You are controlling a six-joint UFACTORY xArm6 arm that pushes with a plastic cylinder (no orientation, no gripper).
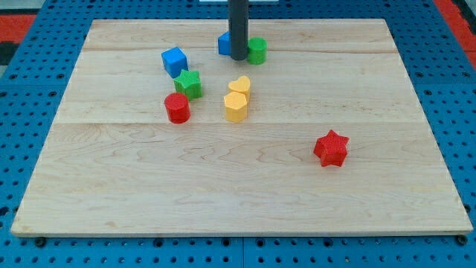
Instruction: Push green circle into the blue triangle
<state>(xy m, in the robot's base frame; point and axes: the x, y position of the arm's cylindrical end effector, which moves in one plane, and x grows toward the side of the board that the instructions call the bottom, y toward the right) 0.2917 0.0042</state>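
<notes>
My tip [238, 57] rests on the counter [238, 193] near the view's top, wedged between the blue triangle [224, 43] on its left and the green circle [257, 50] on its right, both touching it. No pincer exists here.

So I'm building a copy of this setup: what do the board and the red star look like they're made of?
The board looks like pale, unvarnished wood: visible grain, glued plank seams, matte surface. The red star looks like plastic, possibly 3D-printed: uniform saturated colour and fine ridged sides, though the detail is small.
</notes>
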